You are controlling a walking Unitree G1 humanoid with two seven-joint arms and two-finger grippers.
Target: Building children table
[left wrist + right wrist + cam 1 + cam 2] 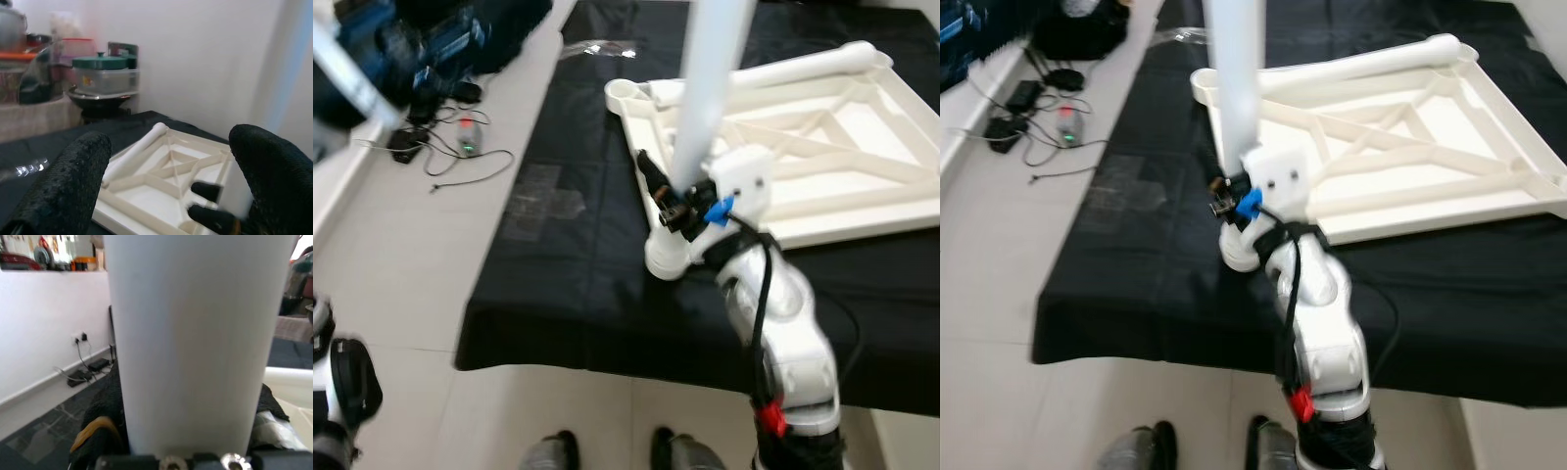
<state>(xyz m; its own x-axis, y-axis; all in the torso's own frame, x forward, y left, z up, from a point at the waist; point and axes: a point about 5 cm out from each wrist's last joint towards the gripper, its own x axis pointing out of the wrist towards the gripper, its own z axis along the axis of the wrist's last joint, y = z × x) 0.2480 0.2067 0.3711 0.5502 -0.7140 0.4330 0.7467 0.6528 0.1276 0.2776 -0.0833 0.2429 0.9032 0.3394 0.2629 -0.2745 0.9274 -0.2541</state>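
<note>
Right gripper (677, 204) is closed around the long white plastic table leg (713, 83), held upright over the corner socket (668, 257) of the upturned white tabletop (822, 147). Left gripper (171, 191) is wide open, holding nothing.

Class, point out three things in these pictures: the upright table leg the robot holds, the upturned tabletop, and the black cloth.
table leg (710, 88), left eye view, middle of its white shaft
tabletop (876, 132), left eye view, ribbed underside panel
black cloth (578, 264), left eye view, bare stretch
</note>
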